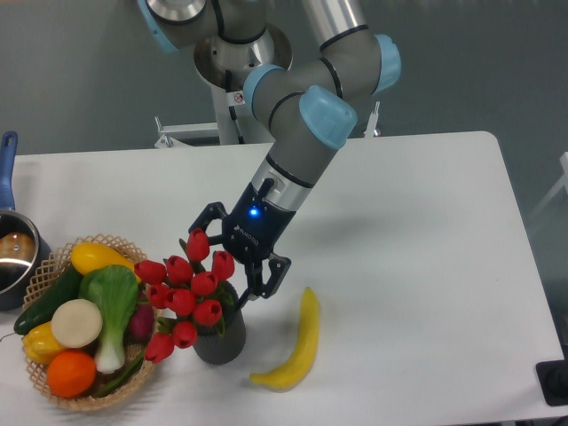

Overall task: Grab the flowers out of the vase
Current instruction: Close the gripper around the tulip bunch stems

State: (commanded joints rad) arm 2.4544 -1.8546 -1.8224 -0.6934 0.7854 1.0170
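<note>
The desk (426,266) is white and carries everything, and the UR5e arm (306,133) reaches down over its near-left part from a stand beyond the far edge. Near the front-left corner sits a wicker basket (53,266) of fruit and vegetables, with a blue-handled metal pot (11,257) just beyond it at the left edge. A banana (297,342) lies close to the front edge, just to the right of the vase.

The flowers (188,288), a bunch of red tulip buds with green leaves, stand in the vase (222,342), a small dark ribbed cylinder near the front edge between basket and banana. The buds lean out to the left, over the basket's rim.

The gripper (229,257) is at the top right of the bunch with its jaws spread wide and holding nothing; one finger is behind the uppermost bud, the other just right of the buds, above the vase mouth.

By my judgement this is the approach step, with the grasp not yet made. The next move calls for settling the jaws around the bound stems or the bud cluster, closing gently, then lifting straight up so the vase does not tip or come along.

Small white lettering runs across the gripper body beside a blue light, but it is too small to read. No other writing is legible.
</note>
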